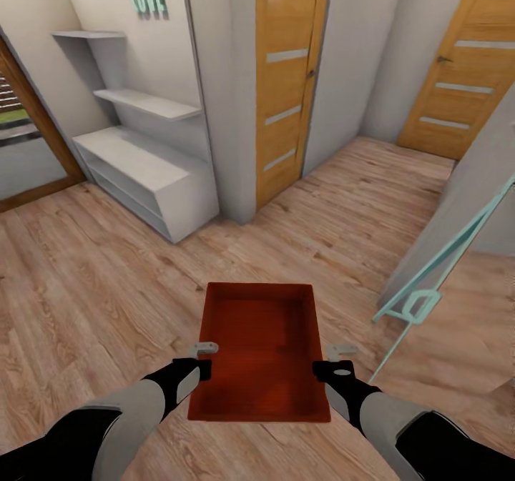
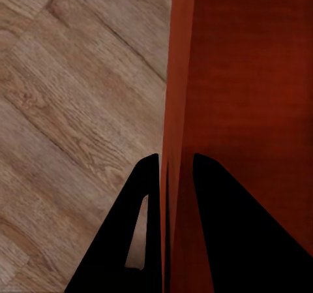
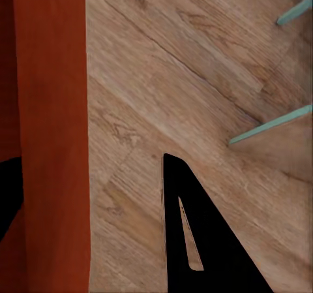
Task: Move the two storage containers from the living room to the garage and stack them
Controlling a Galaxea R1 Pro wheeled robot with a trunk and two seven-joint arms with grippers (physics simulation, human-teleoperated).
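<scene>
— Orange-red bin [image 1: 261, 352] hangs over the wood floor [image 1: 93, 281], why?
— Left gripper [image 1: 203, 359] pinches its left wall; right gripper [image 1: 330, 360] straddles the right wall, spread, steadying the carry.

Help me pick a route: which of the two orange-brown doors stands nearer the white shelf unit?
The left door, just past the white shelf unit; the other door stands far right down the hallway.

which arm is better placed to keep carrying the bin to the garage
Neither alone: the left end effector pinches the container's left wall, and the right end effector straddles its right wall. Both are needed.
</scene>
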